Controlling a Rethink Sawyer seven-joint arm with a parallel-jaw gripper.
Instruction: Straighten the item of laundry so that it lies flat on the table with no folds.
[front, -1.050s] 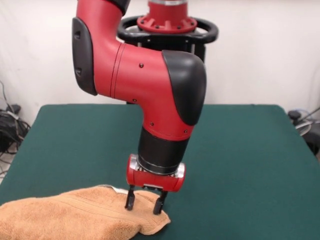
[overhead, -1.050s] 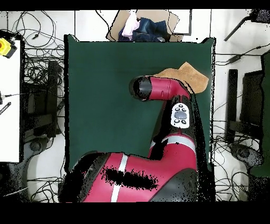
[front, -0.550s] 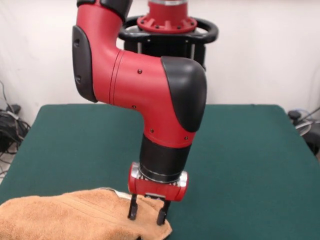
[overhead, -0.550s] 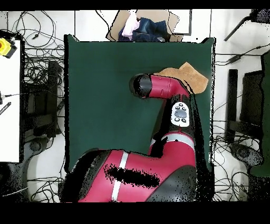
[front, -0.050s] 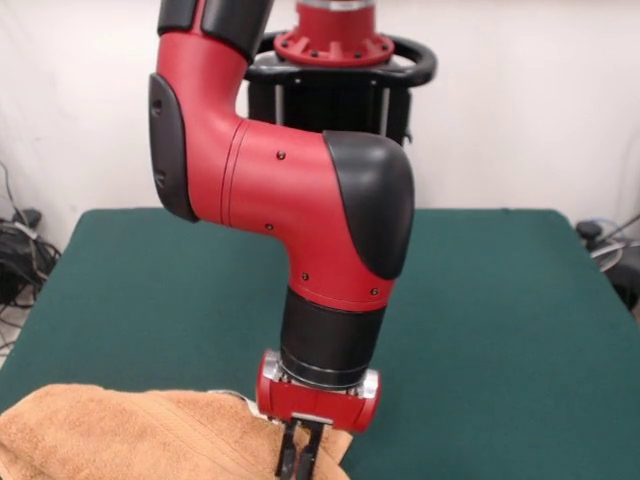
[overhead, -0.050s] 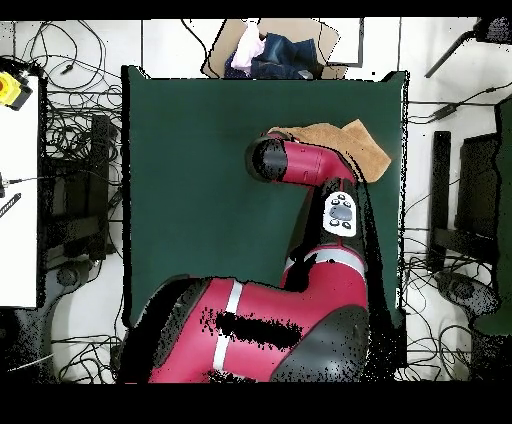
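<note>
The item of laundry (front, -0.050s: 120, 440), an orange-tan towel, lies bunched at the table's near left corner in the front view, a small white tag (front, -0.050s: 230, 396) showing on its upper edge. My gripper (front, -0.050s: 298, 458) is down at the towel's right end, its two fingers drawn together and pinching the cloth. In the overhead view the towel (overhead, -0.050s: 350, 143) lies near the table's right edge, partly covered by the red arm (overhead, -0.050s: 310, 165), which hides the gripper. The dark green table (front, -0.050s: 500, 300) stretches bare to the right of the towel.
An open cardboard box of clothes (overhead, -0.050s: 272, 50) sits beyond the table's (overhead, -0.050s: 200, 150) top edge in the overhead view. Cables lie on the floor all round, and a white bench (overhead, -0.050s: 18, 180) stands at the left.
The gripper has come down and nearer the table's front edge, and its fingers, spread over the towel's end before, have shut on the cloth. The towel's right end has shifted a little.
</note>
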